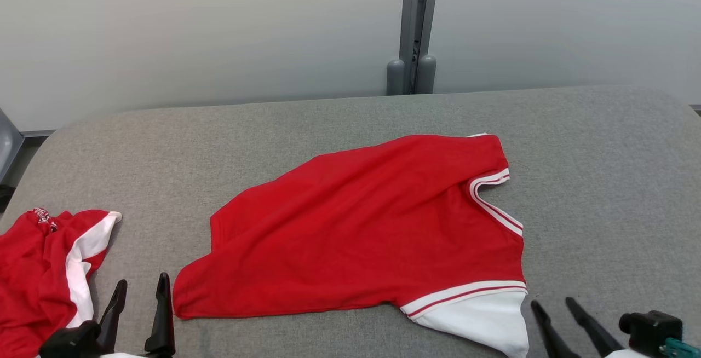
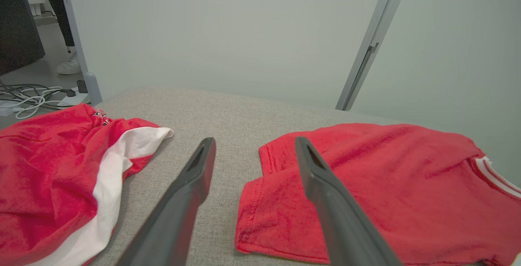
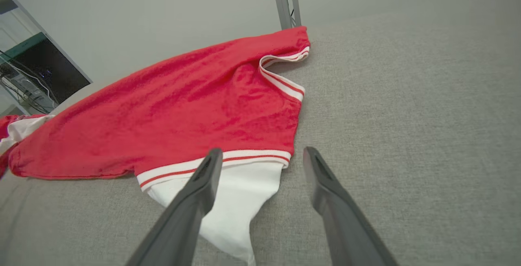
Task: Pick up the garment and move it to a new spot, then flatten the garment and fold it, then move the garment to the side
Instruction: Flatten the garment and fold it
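Note:
The garment [image 1: 361, 232] is a red shirt with white, red-striped trim and a white sleeve, lying loosely spread on the grey padded table [image 1: 339, 117]. It also appears in the left wrist view [image 2: 386, 184] and the right wrist view [image 3: 179, 111]. My left gripper [image 1: 139, 291] stands open at the lower left, just left of the shirt's hem corner, fingers [image 2: 191, 188] apart and holding nothing. My right gripper [image 1: 553, 303] is open at the lower right, right beside the white sleeve [image 3: 236, 201], with nothing between its fingers [image 3: 325, 192].
A second red and white garment [image 1: 44, 270] lies crumpled at the table's left edge, beside my left gripper. A grey wall with a metal post [image 1: 413, 29] stands behind the table. Cables [image 2: 28, 99] lie on the floor at the left.

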You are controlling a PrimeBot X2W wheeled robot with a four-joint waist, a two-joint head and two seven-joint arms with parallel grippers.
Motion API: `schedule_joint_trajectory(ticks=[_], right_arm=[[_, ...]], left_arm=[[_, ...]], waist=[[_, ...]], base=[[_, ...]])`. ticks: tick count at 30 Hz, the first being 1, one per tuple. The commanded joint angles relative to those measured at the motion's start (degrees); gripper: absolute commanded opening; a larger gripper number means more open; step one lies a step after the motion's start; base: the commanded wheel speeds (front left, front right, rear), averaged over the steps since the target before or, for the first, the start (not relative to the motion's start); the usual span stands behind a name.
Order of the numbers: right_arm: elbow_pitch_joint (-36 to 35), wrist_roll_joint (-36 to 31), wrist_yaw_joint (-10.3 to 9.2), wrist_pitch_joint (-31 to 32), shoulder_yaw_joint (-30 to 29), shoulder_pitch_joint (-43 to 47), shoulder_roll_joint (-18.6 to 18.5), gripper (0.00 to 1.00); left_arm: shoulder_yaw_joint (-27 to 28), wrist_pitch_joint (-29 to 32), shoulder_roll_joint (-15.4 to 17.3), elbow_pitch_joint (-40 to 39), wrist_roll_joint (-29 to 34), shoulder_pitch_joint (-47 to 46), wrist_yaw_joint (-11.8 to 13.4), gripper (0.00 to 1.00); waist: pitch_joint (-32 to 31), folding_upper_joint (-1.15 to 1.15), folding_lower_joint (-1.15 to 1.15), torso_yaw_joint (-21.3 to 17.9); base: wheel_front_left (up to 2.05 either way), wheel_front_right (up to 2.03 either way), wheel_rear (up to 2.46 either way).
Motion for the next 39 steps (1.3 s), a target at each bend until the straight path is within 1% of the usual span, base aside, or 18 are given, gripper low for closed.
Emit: schedule_joint_trajectory(ticks=[1, 5, 9, 18, 21, 24, 27, 30, 34, 35, 36, 37, 38, 39], right_arm=[[0.18, 1.52, 0.02, 1.61, 0.95, 0.50, -0.64, 1.00], [1.63, 5.68, 0.02, 6.50, 4.29, 0.13, -1.54, 1.00], [3.03, 6.98, 0.03, 8.18, 6.98, -1.31, -2.30, 1.00], [5.66, 6.41, 0.02, 6.17, 11.12, -4.79, -3.15, 1.00], [5.89, 6.60, 0.02, 5.62, 12.26, -5.75, -3.37, 1.00], [5.98, 6.85, 0.02, 5.48, 13.04, -6.42, -3.68, 1.00], [6.02, 6.98, 0.02, 5.11, 14.14, -7.26, -3.98, 1.00], [5.77, 7.50, 0.02, 4.68, 15.50, -8.14, -4.13, 1.00], [5.69, 8.00, 0.02, 4.03, 17.03, -9.14, -4.39, 1.00], [5.79, 8.18, 0.02, 3.72, 17.39, -9.27, -4.38, 1.00], [5.86, 8.25, 0.02, 3.52, 17.73, -9.40, -4.39, 1.00], [5.93, 8.56, 0.02, 3.30, 18.05, -9.57, -4.44, 1.00], [6.01, 8.76, 0.02, 3.01, 18.48, -9.76, -4.50, 0.94], [5.96, 8.88, 0.02, 2.80, 18.87, -10.01, -4.57, 0.77]], left_arm=[[0.29, 0.89, 0.72, 0.03, -0.36, -0.01, 0.01, 1.00], [-0.66, 5.42, 2.11, 0.51, -1.15, -0.92, -1.05, 1.00], [-1.17, 9.10, 3.01, 1.22, -2.11, -1.54, -1.66, 1.00], [-3.22, 15.25, 4.91, 4.32, -2.66, -3.93, -2.93, 1.00], [-4.47, 18.18, 6.17, 6.28, -2.85, -4.94, -4.12, 1.00], [-5.10, 19.78, 6.84, 7.27, -3.25, -5.97, -4.87, 1.00], [-5.53, 20.56, 7.93, 9.07, -2.81, -7.57, -5.21, 1.00], [-6.20, 21.24, 8.24, 10.97, -3.53, -8.81, -6.03, 1.00], [-6.84, 22.41, 8.78, 13.06, -4.30, -9.94, -6.50, 1.00], [-6.80, 21.88, 8.74, 13.19, -4.44, -10.24, -6.58, 0.95], [-7.03, 22.11, 8.66, 13.66, -4.80, -10.24, -6.65, 0.60], [-7.36, 22.31, 8.63, 14.07, -4.90, -10.17, -6.83, 0.44], [-7.42, 22.16, 8.70, 14.24, -5.17, -10.39, -6.98, 0.25], [-7.46, 21.83, 8.77, 14.36, -5.22, -10.68, -6.94, 0.00]], waist=[[0.23, 0.00, 0.00, -0.15], [1.32, 0.00, 0.00, -0.20], [2.25, 0.00, 0.00, -0.22], [4.42, 0.00, 0.00, 0.11], [5.21, 0.00, 0.00, 0.01], [5.75, 0.00, 0.00, -0.20], [6.37, 0.00, 0.00, -0.56], [6.77, 0.00, 0.00, -1.11], [7.08, 0.00, 0.00, -1.66], [7.14, 0.00, 0.00, -1.73], [7.15, 0.00, 0.00, -1.76], [7.15, 0.00, 0.00, -1.77], [7.16, 0.00, 0.00, -1.78], [7.14, 0.00, 0.00, -1.79]], base=[[0.00, 0.00, 0.00], [0.00, 0.00, 0.00], [0.00, 0.00, 0.00], [0.00, 0.00, 0.00], [0.00, 0.00, 0.00], [0.00, 0.00, 0.00], [0.00, 0.00, 0.00], [0.00, 0.00, 0.00], [0.00, 0.00, 0.00], [0.00, 0.00, 0.00], [0.00, 0.00, 0.00], [0.00, 0.00, 0.00], [0.00, 0.00, 0.00], [0.00, 0.00, 0.00]])
